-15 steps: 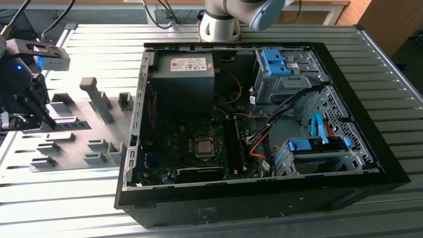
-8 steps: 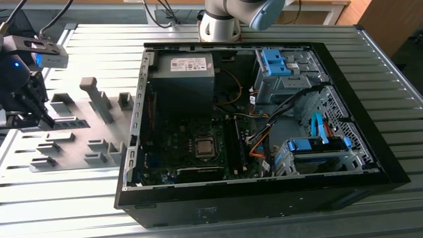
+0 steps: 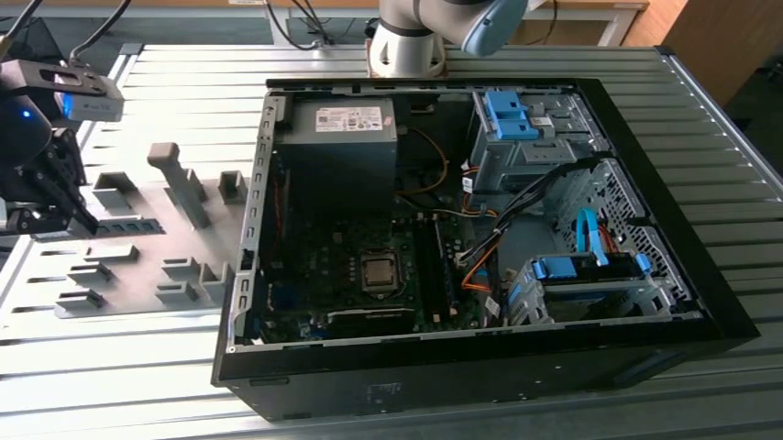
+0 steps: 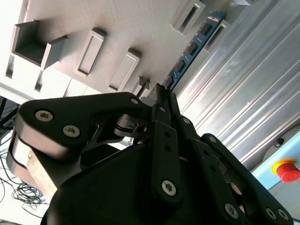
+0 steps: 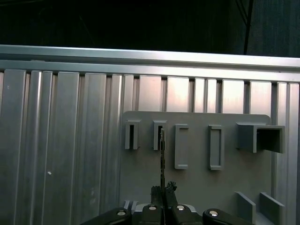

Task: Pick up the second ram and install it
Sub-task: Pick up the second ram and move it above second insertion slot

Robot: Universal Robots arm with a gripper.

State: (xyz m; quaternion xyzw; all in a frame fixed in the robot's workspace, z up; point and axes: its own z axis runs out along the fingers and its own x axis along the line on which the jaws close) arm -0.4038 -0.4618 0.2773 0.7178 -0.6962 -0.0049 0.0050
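Over at the exterior view's left, the arm's pincer (image 3: 59, 220) is hanging low over the grey fixture plate (image 3: 137, 277), well apart from the open PC case (image 3: 692, 310) that is sitting in the middle of the ribbed metal tabletop (image 3: 123, 376). In the second wrist view the pincer (image 4: 161, 91) is clenching down to a narrow slit, and its two black fingers (image 4: 165, 123) are pressing on the flat sides of the second ram (image 4: 193, 46) at its near end. The blue-green stick with its row of black chips is reaching away from the fingertips above the plate. In the first wrist view the second ram (image 5: 162, 154) is showing edge-on as a thin upright line, held in the air above the grey fixture blocks (image 5: 181, 146), with the pincer (image 5: 163, 190) gripping its near end
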